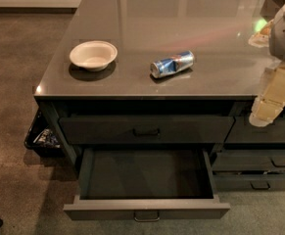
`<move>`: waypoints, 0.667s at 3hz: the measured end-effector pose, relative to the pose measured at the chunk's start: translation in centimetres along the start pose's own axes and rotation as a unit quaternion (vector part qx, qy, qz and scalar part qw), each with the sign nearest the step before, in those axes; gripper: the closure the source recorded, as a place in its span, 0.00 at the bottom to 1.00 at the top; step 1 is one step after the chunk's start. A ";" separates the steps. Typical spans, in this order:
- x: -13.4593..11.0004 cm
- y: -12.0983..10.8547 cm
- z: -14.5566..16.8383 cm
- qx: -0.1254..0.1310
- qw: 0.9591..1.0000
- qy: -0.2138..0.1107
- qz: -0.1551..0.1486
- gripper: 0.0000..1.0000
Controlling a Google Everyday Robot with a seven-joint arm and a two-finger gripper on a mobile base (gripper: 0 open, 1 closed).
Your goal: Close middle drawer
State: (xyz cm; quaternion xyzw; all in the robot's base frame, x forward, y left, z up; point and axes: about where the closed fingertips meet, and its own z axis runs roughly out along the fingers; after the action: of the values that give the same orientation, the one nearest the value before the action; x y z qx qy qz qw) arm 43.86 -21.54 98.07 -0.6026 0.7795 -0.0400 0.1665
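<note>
So drawer [147,182] sits wide open at 6 o'clock; hand [265,109] hangs at 3, open and empty. Next: push front in.

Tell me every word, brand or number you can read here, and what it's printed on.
No text can be read anywhere.
Can, lying on its side on the countertop: blue and silver print, too blurred to read.
Bowl and open middle drawer: plain, no markings.
End effector, at the right edge in front of the upper drawers: no label visible.
</note>
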 end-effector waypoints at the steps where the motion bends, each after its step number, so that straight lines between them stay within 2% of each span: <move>1: 0.0 0.0 0.0 0.000 1.000 0.000 0.000 0.00; 2: 0.0 0.5 1.5 -0.015 1.000 -0.010 0.005 0.00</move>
State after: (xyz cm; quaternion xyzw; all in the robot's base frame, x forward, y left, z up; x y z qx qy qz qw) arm 43.88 -21.20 96.52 -0.6016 0.7812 -0.0218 0.1656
